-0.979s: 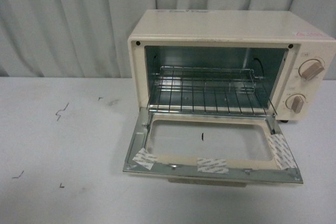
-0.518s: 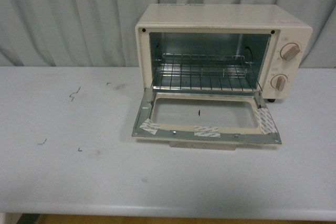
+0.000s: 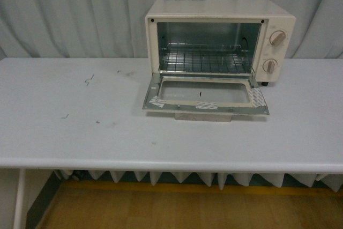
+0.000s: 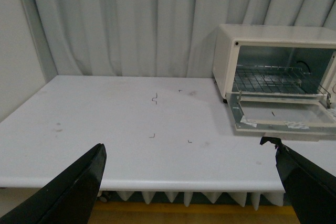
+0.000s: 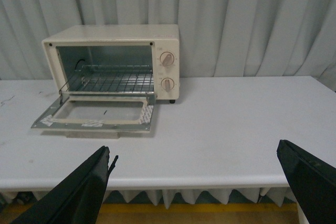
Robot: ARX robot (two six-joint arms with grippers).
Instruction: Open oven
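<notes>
The cream oven (image 3: 220, 9) stands at the back of the white table (image 3: 107, 132), right of centre. Its glass door (image 3: 206, 95) hangs fully down, lying flat toward the front, with taped corners. Inside, the wire rack (image 3: 206, 61) shows. Two beige knobs (image 3: 277, 38) sit on the oven's right panel. The oven (image 4: 273, 35) also appears in the left wrist view and the oven (image 5: 113, 35) in the right wrist view, door down in both. My left gripper (image 4: 189, 182) and right gripper (image 5: 194, 182) are open, held off the table's front edge, well short of the oven and holding nothing.
Grey curtains (image 3: 69, 14) hang behind the table. Small dark marks (image 3: 88, 80) dot the table left of the oven. The table's front edge (image 3: 171, 163) has a scalloped white skirt below it, above a wooden floor (image 3: 177, 207).
The front view has drawn back from the oven: it looks smaller and farther, and the table's front edge and the floor have come into view. The door stays down.
</notes>
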